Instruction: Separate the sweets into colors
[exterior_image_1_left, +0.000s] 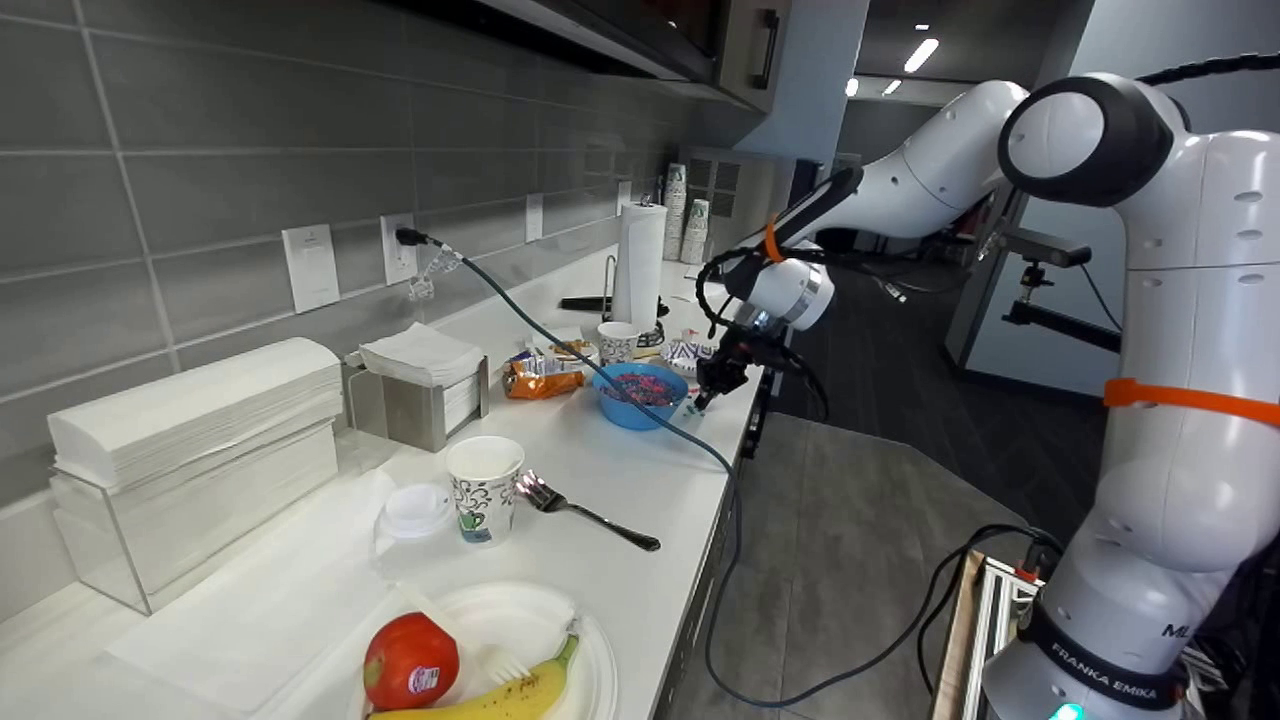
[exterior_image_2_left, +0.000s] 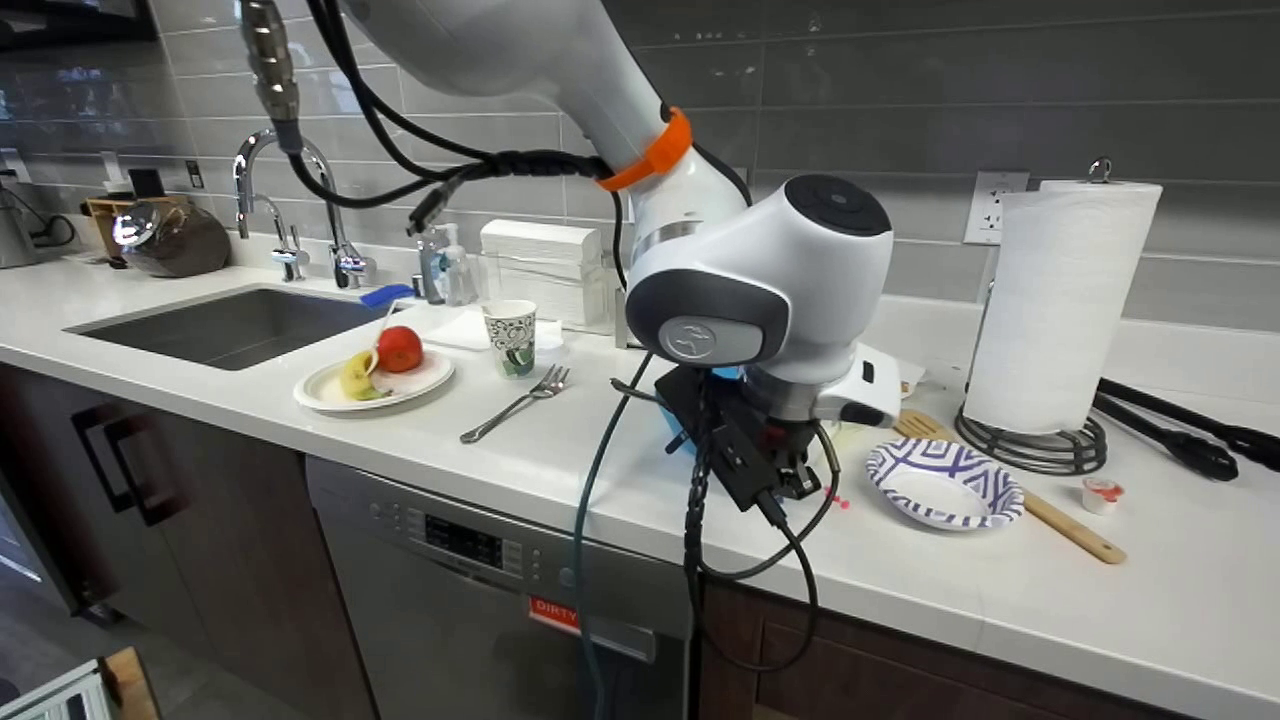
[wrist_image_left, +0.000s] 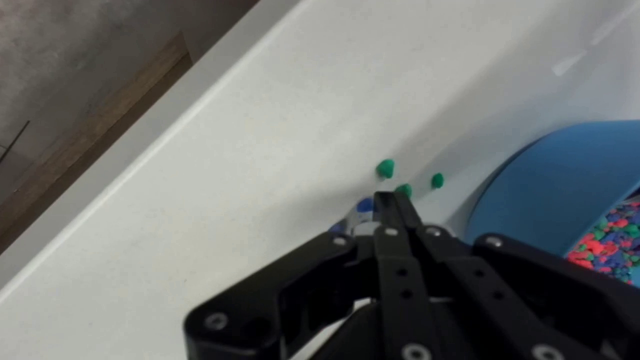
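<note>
Green sweets (wrist_image_left: 385, 169) are lying just past the black gripper (wrist_image_left: 393, 195), blue sweets (wrist_image_left: 365, 205) just beside it. Near it, a blue bowl (wrist_image_left: 530, 190) is holding a red, green and blue mix (wrist_image_left: 607, 245). Pink sweets (exterior_image_2_left: 843, 504) are lying near the gripper; farther from it, a white dish (exterior_image_2_left: 945, 490) is showing purple lines.

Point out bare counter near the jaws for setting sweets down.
Bare in the wrist view: counter between its front edge and green sweets. Crowded: between jaws and blue bowl; around the patterned bowl, near pink sweets and spatula.
</note>
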